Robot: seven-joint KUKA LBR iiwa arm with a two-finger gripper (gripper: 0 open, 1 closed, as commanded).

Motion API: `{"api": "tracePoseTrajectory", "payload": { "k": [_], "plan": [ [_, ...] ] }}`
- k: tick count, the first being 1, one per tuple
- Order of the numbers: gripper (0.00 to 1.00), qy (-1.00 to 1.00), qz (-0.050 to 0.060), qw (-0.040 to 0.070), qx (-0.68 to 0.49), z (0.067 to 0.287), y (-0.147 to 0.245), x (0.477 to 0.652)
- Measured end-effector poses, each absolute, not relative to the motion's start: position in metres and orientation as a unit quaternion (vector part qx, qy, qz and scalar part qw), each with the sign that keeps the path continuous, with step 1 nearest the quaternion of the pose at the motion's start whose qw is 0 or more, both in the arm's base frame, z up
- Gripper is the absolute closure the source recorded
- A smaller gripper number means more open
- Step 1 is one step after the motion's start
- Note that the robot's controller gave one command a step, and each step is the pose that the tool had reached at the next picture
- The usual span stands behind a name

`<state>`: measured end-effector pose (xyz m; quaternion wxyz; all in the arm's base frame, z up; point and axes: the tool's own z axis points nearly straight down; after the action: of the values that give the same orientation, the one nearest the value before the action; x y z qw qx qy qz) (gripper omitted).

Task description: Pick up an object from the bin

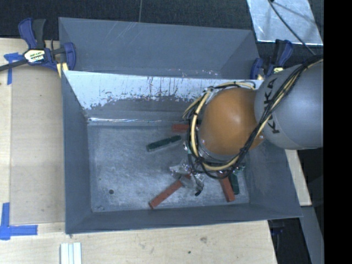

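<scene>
Scuffed grey bin (pixel 126 172), dark floor (pixel 181 4) behind

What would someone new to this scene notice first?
The orange cover on the wrist of the arm stands out most, hanging over the right half of the grey bin with cables looped round it. Under it the claw sits among small things on the floor: a red-brown stick at the front and a dark green piece farther back.
</scene>
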<state>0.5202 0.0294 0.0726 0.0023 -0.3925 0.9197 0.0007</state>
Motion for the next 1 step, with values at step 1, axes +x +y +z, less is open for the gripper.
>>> {"api": "tracePoseTrajectory", "payload": {
  "k": [1],
  "plan": [
    [0.00, 0.921, 0.000, 0.002, -0.391, 0.0705, 0.0279, 0.5198]
  ]
}}
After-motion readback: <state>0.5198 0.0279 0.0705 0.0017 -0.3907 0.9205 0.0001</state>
